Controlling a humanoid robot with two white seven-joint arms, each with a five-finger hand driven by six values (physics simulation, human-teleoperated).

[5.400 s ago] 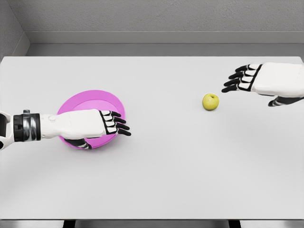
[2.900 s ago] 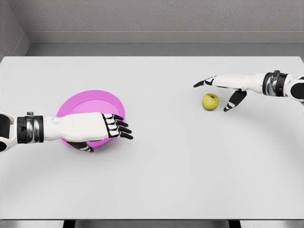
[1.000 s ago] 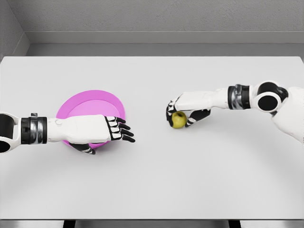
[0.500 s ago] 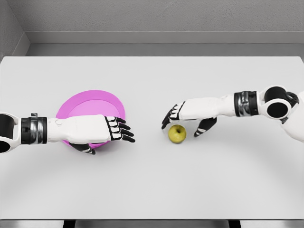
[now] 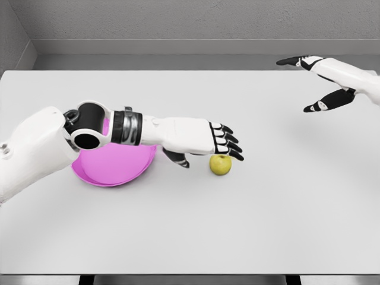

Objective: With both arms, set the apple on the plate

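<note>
The apple (image 5: 221, 165) sits on the white table (image 5: 237, 225) just right of the pink plate (image 5: 113, 166), directly beneath the fingertips of the left hand (image 5: 205, 139). That hand reaches across the plate, palm down, fingers extended and holding nothing, thumb hanging below. The right hand (image 5: 323, 80) hovers well apart at the upper right, fingers spread, empty.

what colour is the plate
Pink-magenta; the plate shows best in the head view, partly behind the left arm.
</note>
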